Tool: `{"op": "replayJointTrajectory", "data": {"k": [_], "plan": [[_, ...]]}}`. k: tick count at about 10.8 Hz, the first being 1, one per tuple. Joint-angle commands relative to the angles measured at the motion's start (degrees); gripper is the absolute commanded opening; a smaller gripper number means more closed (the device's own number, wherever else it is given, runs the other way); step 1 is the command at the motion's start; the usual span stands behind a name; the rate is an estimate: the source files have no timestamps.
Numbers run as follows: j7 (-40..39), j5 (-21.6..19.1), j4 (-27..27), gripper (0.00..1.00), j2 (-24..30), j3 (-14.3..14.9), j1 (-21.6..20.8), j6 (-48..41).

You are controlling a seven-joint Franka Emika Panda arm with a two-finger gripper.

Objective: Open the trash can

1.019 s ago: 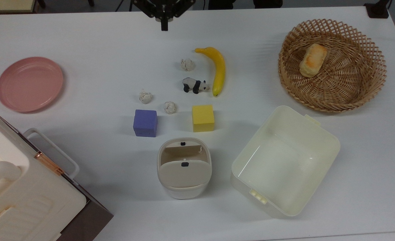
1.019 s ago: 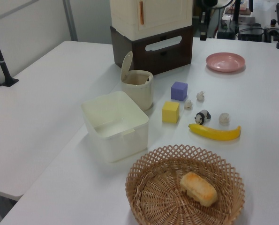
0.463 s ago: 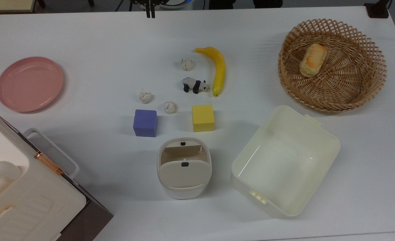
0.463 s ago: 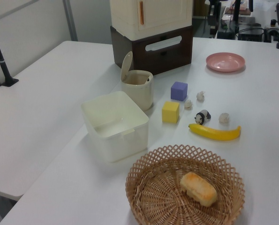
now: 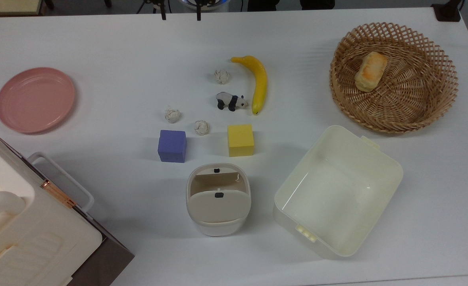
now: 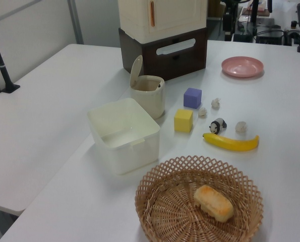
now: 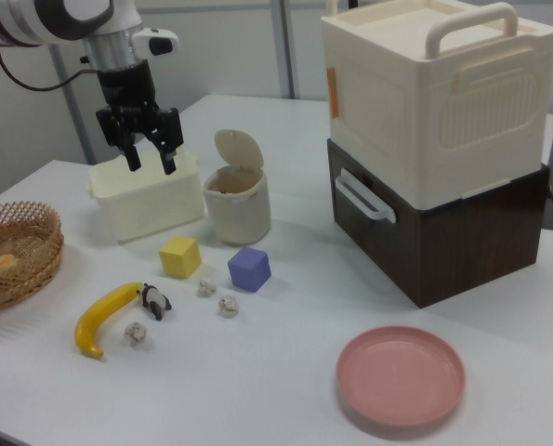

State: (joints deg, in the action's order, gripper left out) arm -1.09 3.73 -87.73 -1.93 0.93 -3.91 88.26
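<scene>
The trash can (image 5: 218, 198) is a small off-white rounded bin near the front middle of the table. Its beige lid (image 7: 237, 149) stands flipped up, and the inside shows in the top view. A small black button (image 5: 216, 170) sits at its rim. In the left view the trash can (image 6: 148, 96) stands between the cream tub and the big box. My gripper (image 7: 151, 156) hangs high above the table, well away from the trash can (image 7: 237, 206), its fingers spread apart and holding nothing. In the top view my gripper (image 5: 180, 14) is at the far edge.
A cream tub (image 5: 392, 167) stands beside the trash can. A purple cube (image 5: 172, 145), a yellow cube (image 5: 240, 140), three paper balls, a toy panda (image 5: 230, 101) and a banana (image 5: 257, 81) lie mid-table. Further out are a wicker basket (image 5: 436, 99) with bread, a pink plate (image 5: 35, 99) and a big latched box (image 7: 434, 102).
My gripper has drawn back toward the top view's far edge and its fingers have spread from shut to open. The trash can's lid stays up.
</scene>
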Motion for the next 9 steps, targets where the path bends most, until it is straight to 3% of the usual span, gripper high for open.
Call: {"op": "replayJointTrajectory", "data": {"k": [1, 9], "plan": [[0.3, 0.3, -1.3, 1.00, 1.5, -0.6, 0.5, -0.5], [0.7, 0.6, -0.8, 1.00, 1.6, -0.2, 1.0, -0.9]]}}
